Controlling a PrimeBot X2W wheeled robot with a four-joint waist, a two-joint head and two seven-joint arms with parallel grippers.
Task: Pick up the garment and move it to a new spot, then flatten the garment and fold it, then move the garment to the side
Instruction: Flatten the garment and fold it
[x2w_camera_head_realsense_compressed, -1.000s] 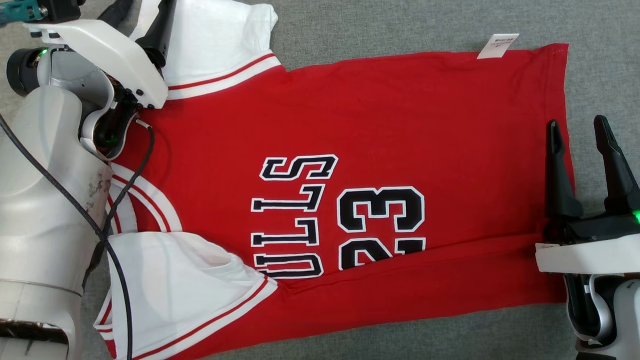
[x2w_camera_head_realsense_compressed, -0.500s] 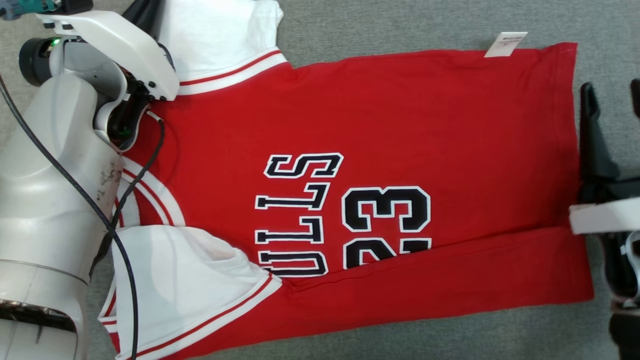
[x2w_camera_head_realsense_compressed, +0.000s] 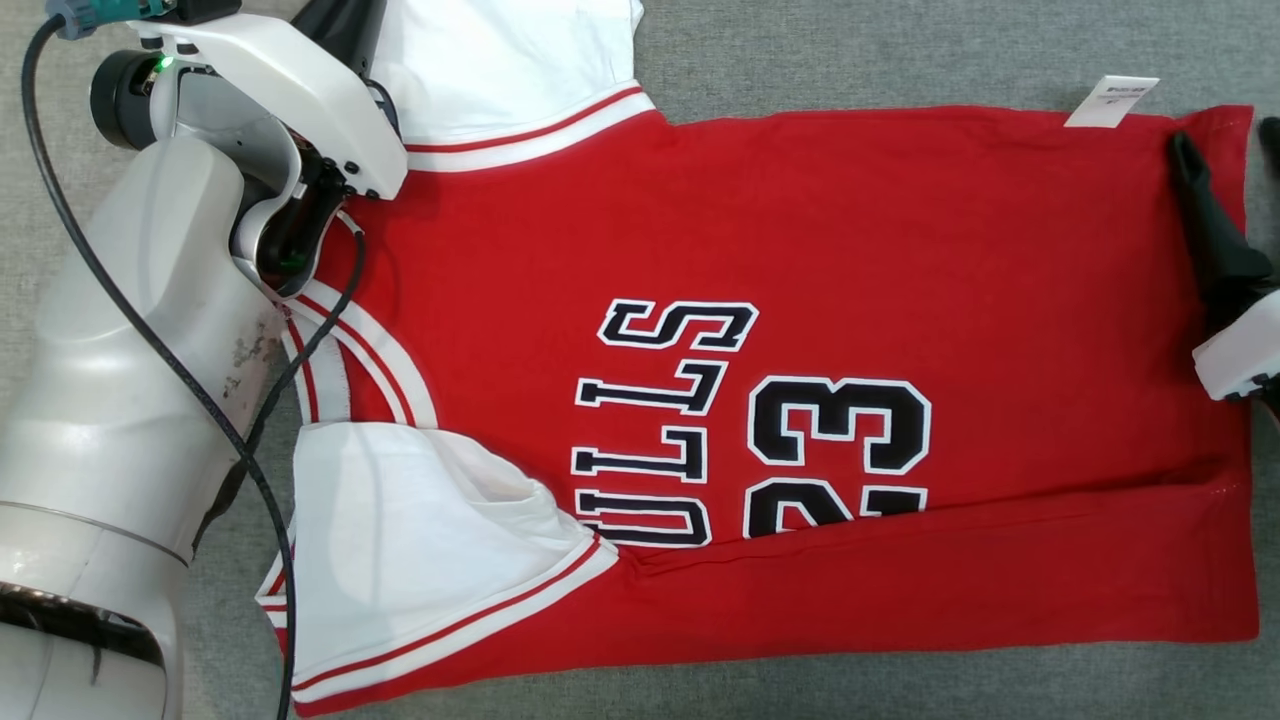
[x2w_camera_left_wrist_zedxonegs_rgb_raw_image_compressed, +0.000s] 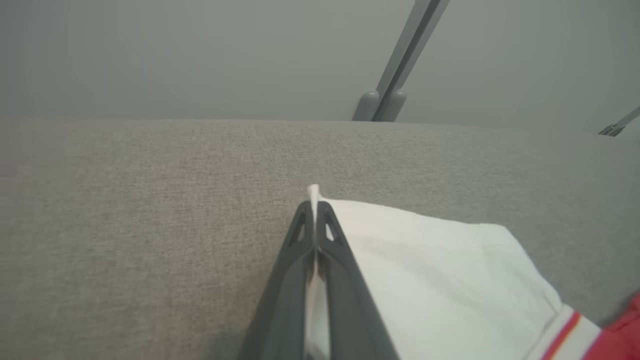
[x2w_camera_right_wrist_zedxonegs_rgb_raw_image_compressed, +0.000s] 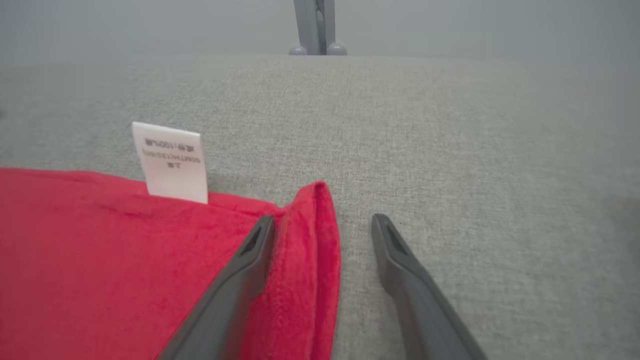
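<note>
The garment (x2w_camera_head_realsense_compressed: 820, 250) is a red jersey with white sleeves and black "23" lettering, spread flat on the grey surface (x2w_camera_head_realsense_compressed: 900, 50). Its bottom edge is folded up over the print. In the left wrist view my left gripper (x2w_camera_left_wrist_zedxonegs_rgb_raw_image_compressed: 314, 207) is shut on the edge of the far white sleeve (x2w_camera_left_wrist_zedxonegs_rgb_raw_image_compressed: 440, 270), right at the sleeve's corner. At the jersey's far hem corner (x2w_camera_right_wrist_zedxonegs_rgb_raw_image_compressed: 310, 235) my right gripper (x2w_camera_right_wrist_zedxonegs_rgb_raw_image_compressed: 324, 222) stands open. One of its fingers (x2w_camera_right_wrist_zedxonegs_rgb_raw_image_compressed: 240, 280) rests on the red cloth and the other lies on the bare grey surface, with the hem's bunched edge between them.
A white care label (x2w_camera_head_realsense_compressed: 1112, 100) sticks out of the far side seam near the right gripper, label (x2w_camera_right_wrist_zedxonegs_rgb_raw_image_compressed: 172, 162). A black cable (x2w_camera_head_realsense_compressed: 250, 440) hangs along my left arm over the collar. Beyond the table's far edge stands a grey post (x2w_camera_left_wrist_zedxonegs_rgb_raw_image_compressed: 395, 65).
The left gripper's fingers have shut on the sleeve edge. The right gripper has moved along the hem to the far corner. The whole head view has also shifted.
</note>
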